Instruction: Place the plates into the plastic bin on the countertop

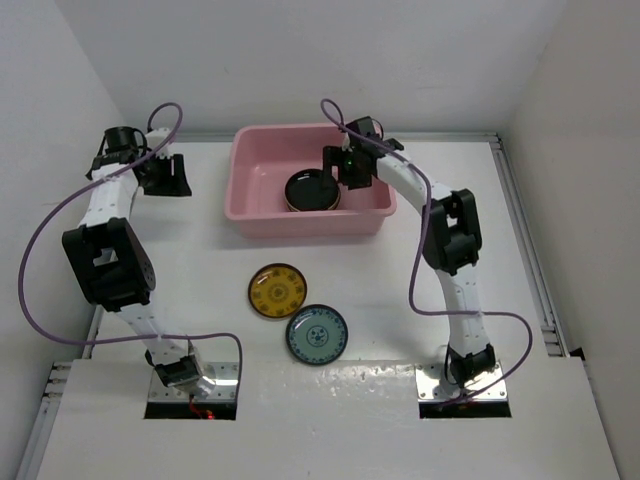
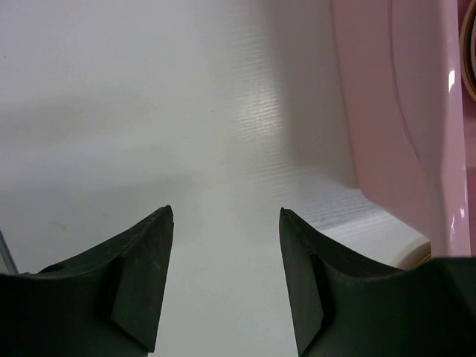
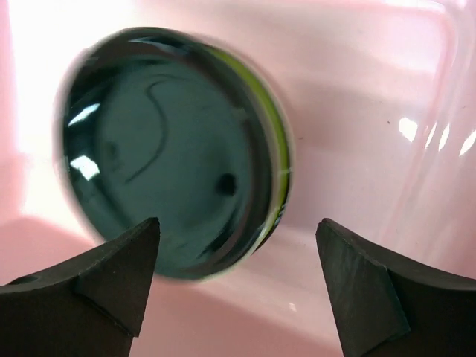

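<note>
Upper centre, the pink plastic bin holds a glossy black plate; the right tool hangs spread above it. The left tool, spread and empty, is upper left. A yellow-brown plate and a blue-grey plate lie mid-frame on the bench.

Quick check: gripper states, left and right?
Left gripper: open, empty, over the countertop beside the pink bin.
Right gripper: open, empty, facing the black plate inside the pink bin.

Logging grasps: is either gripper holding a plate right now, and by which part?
Nothing is held: left gripper and right gripper both show open, empty jaws.
</note>
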